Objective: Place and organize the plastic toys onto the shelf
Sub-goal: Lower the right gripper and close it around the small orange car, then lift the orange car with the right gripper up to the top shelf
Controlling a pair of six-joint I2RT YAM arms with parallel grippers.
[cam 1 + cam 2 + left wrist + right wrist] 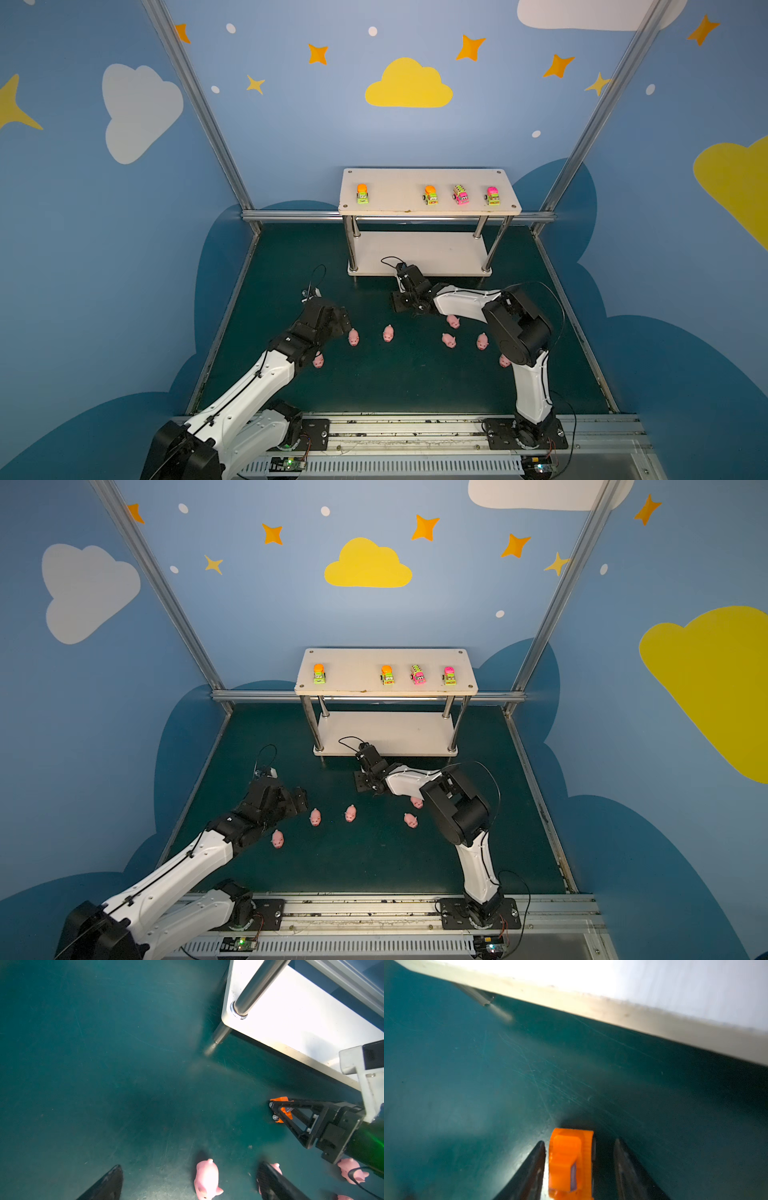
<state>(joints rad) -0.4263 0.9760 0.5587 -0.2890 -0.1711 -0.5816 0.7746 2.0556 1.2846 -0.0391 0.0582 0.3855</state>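
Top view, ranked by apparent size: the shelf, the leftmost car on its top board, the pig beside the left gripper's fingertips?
1. shelf, far the largest.
2 and 3. leftmost car and pig: near equal in look, at different distances from the camera, so unranked.

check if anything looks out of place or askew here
Nothing damaged. One orange vehicle sits on the mat before the shelf, between the right gripper's fingers, while four vehicles line the top board; the leftmost stands apart from the other three.

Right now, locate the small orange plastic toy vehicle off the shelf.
In the right wrist view, the orange toy vehicle lies between the right tool's fingers, close to the white two-tier shelf's lower board.
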